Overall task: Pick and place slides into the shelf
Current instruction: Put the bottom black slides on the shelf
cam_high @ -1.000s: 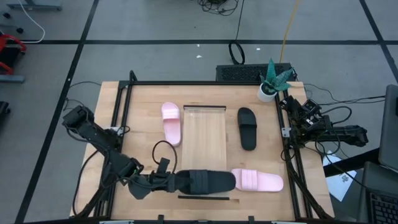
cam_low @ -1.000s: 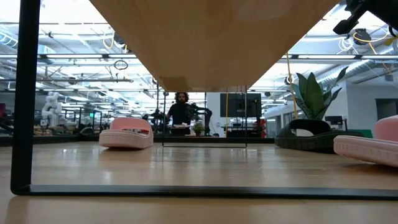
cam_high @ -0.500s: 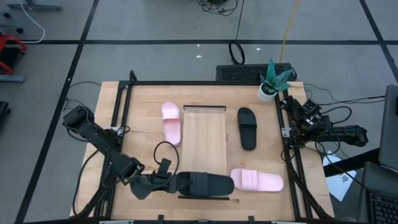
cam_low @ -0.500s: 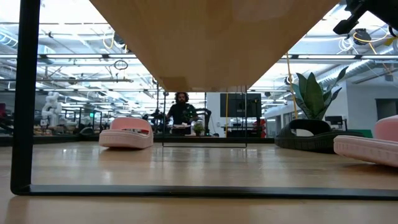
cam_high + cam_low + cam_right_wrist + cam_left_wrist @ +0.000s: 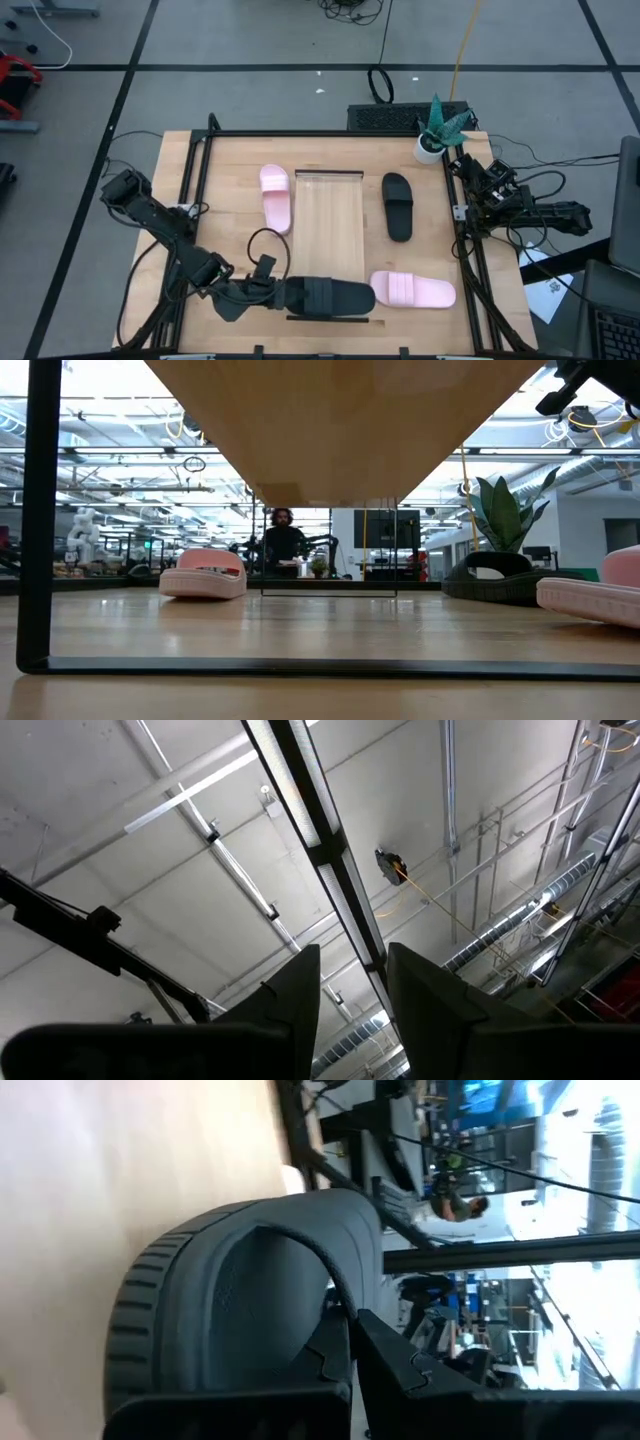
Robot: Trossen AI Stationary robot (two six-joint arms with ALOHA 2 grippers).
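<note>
My left gripper (image 5: 278, 293) is shut on a black slide (image 5: 335, 297) that lies lengthwise near the table's near edge. A light pink slide (image 5: 412, 291) lies just to its right. The shelf (image 5: 328, 225), a pale wooden board on thin black legs, stands mid-table. A second pink slide (image 5: 276, 197) lies at its left and a second black slide (image 5: 398, 205) at its right. My right gripper (image 5: 352, 982) is open and empty. It points up at the ceiling, and its arm (image 5: 497, 192) rests at the table's right edge. My left gripper holds the black slide by its wide strap (image 5: 322, 1275), at the end nearest the arm. One finger (image 5: 325, 1370) is under the strap and one finger (image 5: 410, 1375) is outside it. The fingers come level from the table's left, along the slide. Whether the sole is clear of the table, I cannot tell.
A potted plant (image 5: 434, 132) stands at the far right corner. A thin dark bar (image 5: 328, 318) lies just in front of the held slide. A black frame (image 5: 195, 190) runs round the tabletop. A cable (image 5: 258, 240) loops beside my left arm. A person (image 5: 283, 540) stands far behind the table.
My left gripper has come down a little with the black slide. The slide has kept its lengthwise lie. The person in the background has shifted a little.
</note>
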